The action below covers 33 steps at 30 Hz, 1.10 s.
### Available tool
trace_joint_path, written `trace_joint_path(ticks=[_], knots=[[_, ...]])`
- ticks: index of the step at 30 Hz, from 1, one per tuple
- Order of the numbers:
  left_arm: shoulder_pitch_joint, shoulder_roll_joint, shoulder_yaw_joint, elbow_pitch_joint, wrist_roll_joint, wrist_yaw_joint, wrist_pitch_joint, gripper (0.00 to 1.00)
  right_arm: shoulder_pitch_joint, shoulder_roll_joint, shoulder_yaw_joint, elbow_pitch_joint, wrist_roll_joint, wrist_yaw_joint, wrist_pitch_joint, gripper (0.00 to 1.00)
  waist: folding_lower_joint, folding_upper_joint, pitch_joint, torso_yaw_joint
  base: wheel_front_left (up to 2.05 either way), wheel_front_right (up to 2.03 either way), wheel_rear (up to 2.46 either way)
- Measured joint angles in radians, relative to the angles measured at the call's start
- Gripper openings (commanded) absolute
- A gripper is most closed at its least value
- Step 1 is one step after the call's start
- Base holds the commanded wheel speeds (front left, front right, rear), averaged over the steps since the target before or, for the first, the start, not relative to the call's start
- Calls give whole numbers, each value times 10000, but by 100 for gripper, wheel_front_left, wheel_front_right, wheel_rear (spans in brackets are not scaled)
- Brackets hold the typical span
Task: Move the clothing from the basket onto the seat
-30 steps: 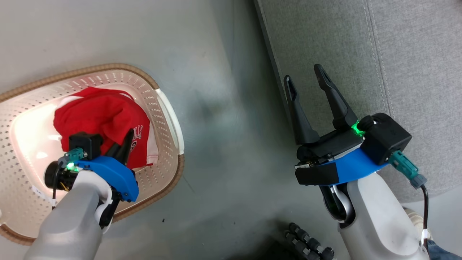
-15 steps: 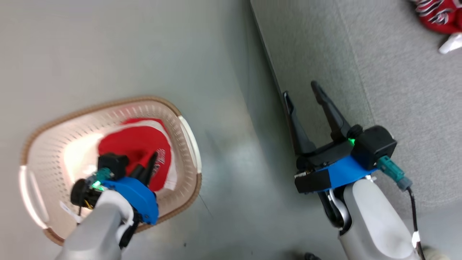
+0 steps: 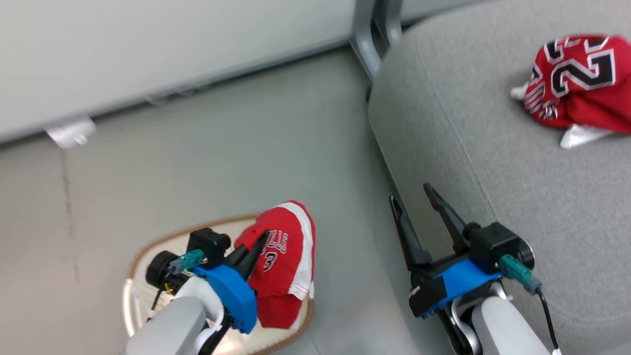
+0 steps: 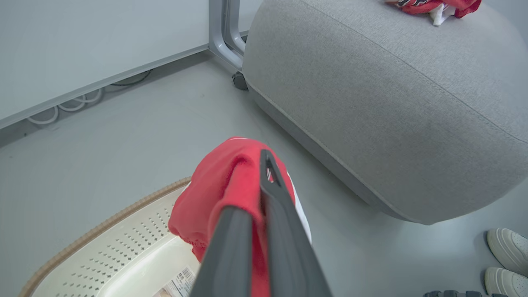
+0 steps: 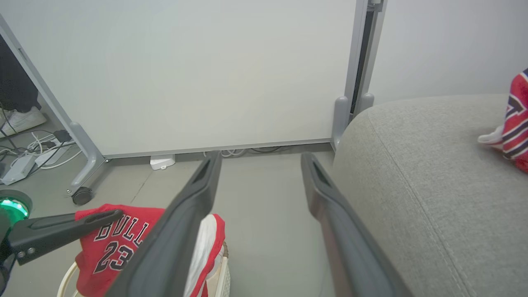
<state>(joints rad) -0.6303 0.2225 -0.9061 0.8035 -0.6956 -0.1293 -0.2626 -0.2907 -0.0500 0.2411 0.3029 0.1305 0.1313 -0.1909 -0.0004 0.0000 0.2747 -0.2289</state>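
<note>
Head view: seat (image 3: pixel 493 172) near basket (image 3: pixel 170 230) (floor (image 3: pixel 345 236) between)

**Q:** Garments, count?
**A:** Two: lettered garment (image 3: pixel 288 261), clamped between the left gripper (image 3: pixel 261 239) fingers; numbered garment (image 3: pixel 577 84), well ahead of the right gripper (image 3: pixel 410 192).
**Q:** Remaining items?
**A:** One basket (image 4: pixel 123 251), below the left gripper; one seat (image 3: pixel 493 172), beside the right gripper; two grippers; two white shoes (image 4: pixel 505 247).
</note>
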Motion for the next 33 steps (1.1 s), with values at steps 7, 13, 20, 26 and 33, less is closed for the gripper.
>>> trace_joint_path(ticks=[7,13,20,26,33], knots=[[-439,-393,-284,-548,-355,0,0,0,752,0,-134,-217,-134,0,502,100,0,0,-1495,631,0,0,0],[-932,-633,-755,-830,-790,0,113,0,1121,0,-15,-445,-63,-2,786,100,1,0,-2354,1218,0,0,0],[-1805,-823,-1074,-909,-1095,0,251,0,1282,2,88,-652,-61,0,1035,100,3,0,-2774,1707,0,0,0],[-1964,-949,-1285,-761,-1308,0,221,0,1360,2,111,-721,-98,0,1147,100,3,0,-2802,1727,0,0,0],[-2029,-1030,-1499,-640,-1492,0,130,0,1379,0,222,-640,-163,-2,1315,100,4,0,-2755,1728,0,0,0]])
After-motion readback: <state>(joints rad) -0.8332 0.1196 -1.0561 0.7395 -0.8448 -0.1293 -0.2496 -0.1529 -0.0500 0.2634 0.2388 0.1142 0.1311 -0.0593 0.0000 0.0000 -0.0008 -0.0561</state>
